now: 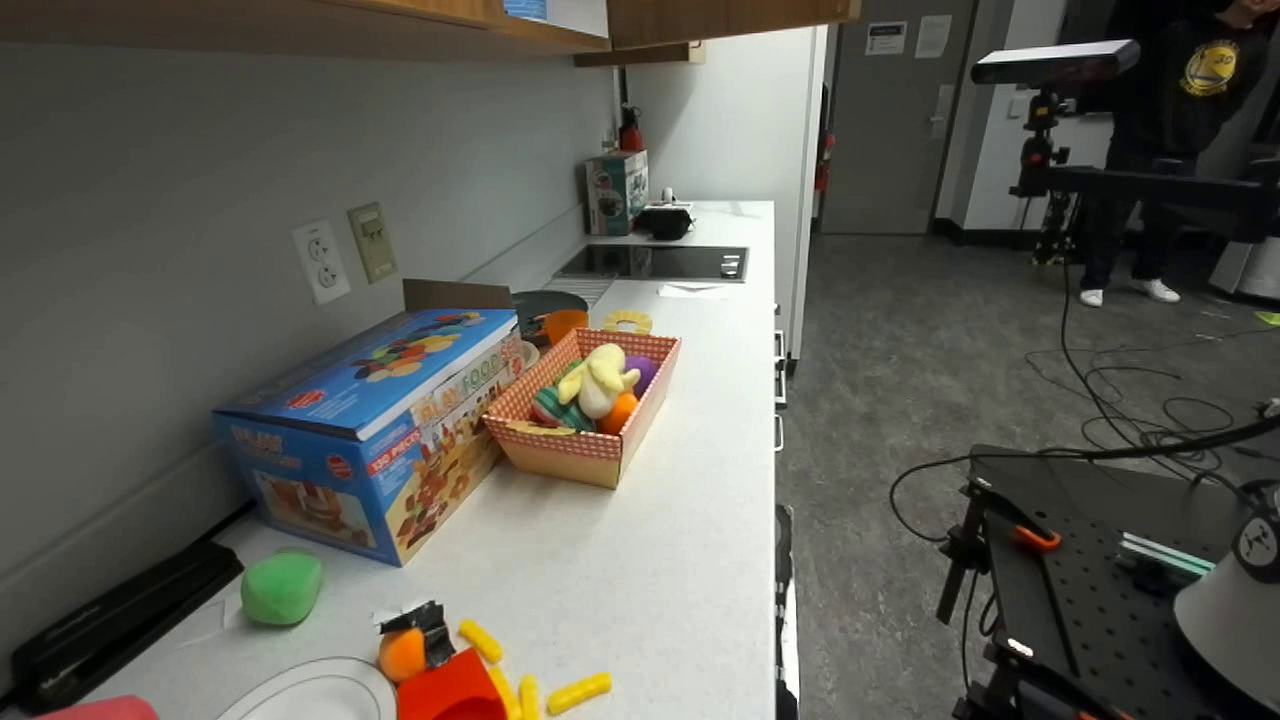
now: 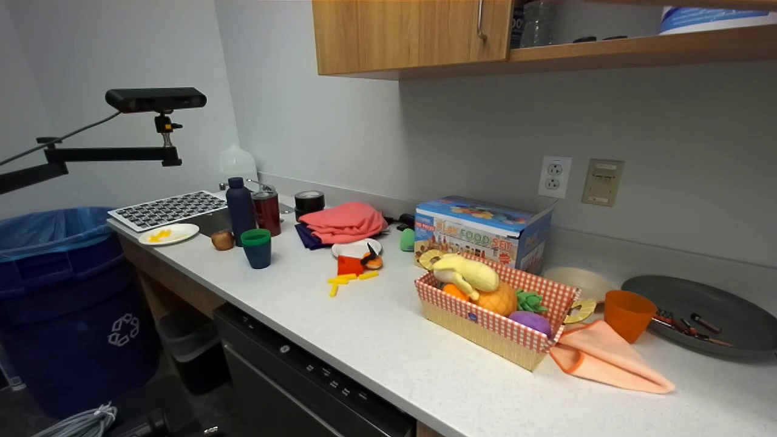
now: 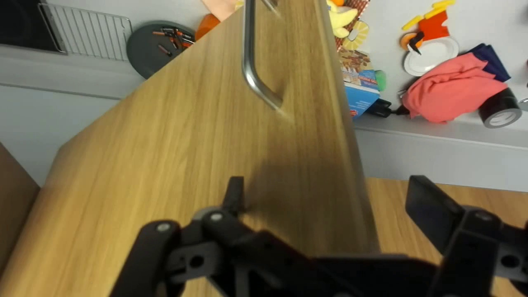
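Observation:
My gripper (image 3: pixel 330 196) shows only in the wrist view. Its jaws are wide apart. A wooden cabinet door (image 3: pixel 198 136) fills much of that view, with its free edge (image 3: pixel 348 144) between the two fingers. The left finger lies over the door's face, beside a dark shadow; I cannot tell whether it touches. The right finger is beyond the edge, apart from it. A silver bar handle (image 3: pixel 251 57) sits on the door, farther up the picture from the fingers. The door also shows swung open at the top of an exterior view (image 1: pixel 735 20). The gripper is outside both exterior views.
A counter (image 1: pixel 690 520) runs below the cabinets. On it are a basket of toy food (image 2: pixel 479 334), a play food box (image 2: pixel 467 240), a dark pan (image 2: pixel 722 303) and several toys. A closed cabinet door (image 2: pixel 413 36) hangs beside an open shelf (image 2: pixel 607 57).

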You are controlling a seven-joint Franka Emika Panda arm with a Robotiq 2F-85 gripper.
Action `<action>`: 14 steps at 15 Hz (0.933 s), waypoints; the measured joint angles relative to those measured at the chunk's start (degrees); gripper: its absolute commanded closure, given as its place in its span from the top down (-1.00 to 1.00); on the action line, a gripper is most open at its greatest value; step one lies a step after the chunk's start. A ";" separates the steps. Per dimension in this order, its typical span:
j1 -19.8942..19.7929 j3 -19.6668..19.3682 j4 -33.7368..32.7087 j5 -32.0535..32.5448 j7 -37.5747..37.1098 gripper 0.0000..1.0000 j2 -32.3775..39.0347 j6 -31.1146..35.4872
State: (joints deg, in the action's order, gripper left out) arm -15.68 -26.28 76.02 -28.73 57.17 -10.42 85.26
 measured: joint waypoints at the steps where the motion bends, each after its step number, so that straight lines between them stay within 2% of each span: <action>1: 0.44 0.74 -0.03 0.05 -0.06 1.00 0.02 0.05; 4: 1.10 1.77 -0.15 0.05 -0.35 1.00 0.02 0.09; 14: 1.11 1.67 -0.02 0.05 -0.30 1.00 0.06 0.16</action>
State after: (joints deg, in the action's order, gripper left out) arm -14.57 -24.62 75.99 -28.68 56.87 -10.37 85.42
